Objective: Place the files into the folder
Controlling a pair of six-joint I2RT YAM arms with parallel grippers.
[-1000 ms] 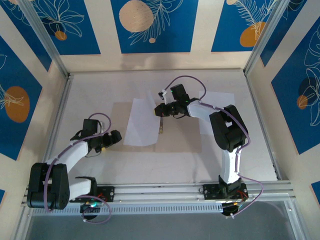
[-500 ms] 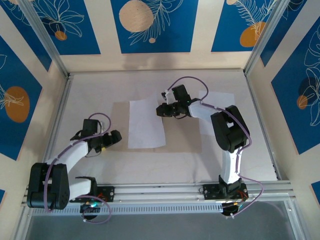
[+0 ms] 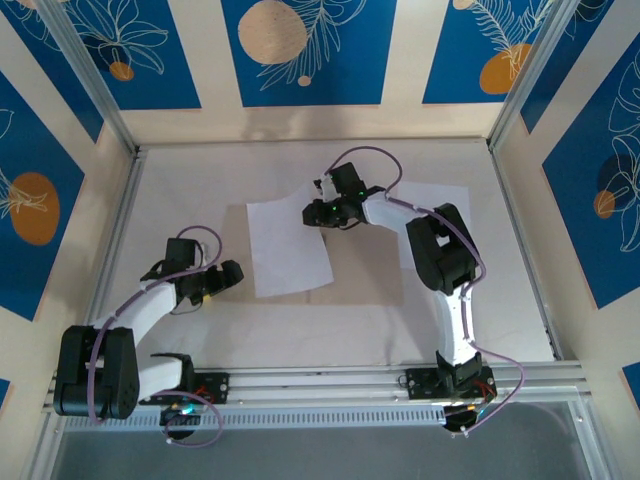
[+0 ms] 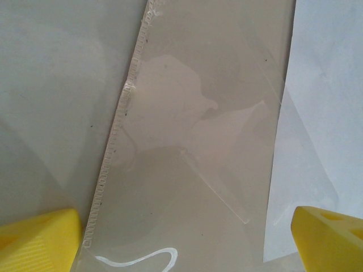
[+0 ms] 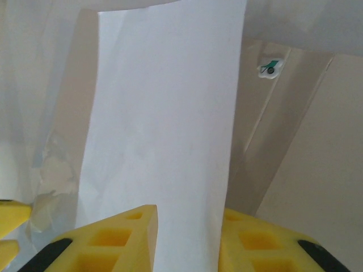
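From above, the sheet [image 3: 288, 247] has swung flatter onto the folder [image 3: 365, 272] since a second ago, right gripper [image 3: 318, 213] at its far corner; left wrist: left gripper [image 4: 181, 246] gapes over the folder's edge; right wrist: jaws slightly apart astride the sheet, so briefly loosened to regrip, with closing on the same sheet likely next.

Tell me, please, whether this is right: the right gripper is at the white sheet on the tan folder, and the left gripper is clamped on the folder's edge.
No: the left gripper is open, gripping nothing; the left wrist view shows its yellow fingers spread wide above the folder. The right gripper is at the white sheet on it.
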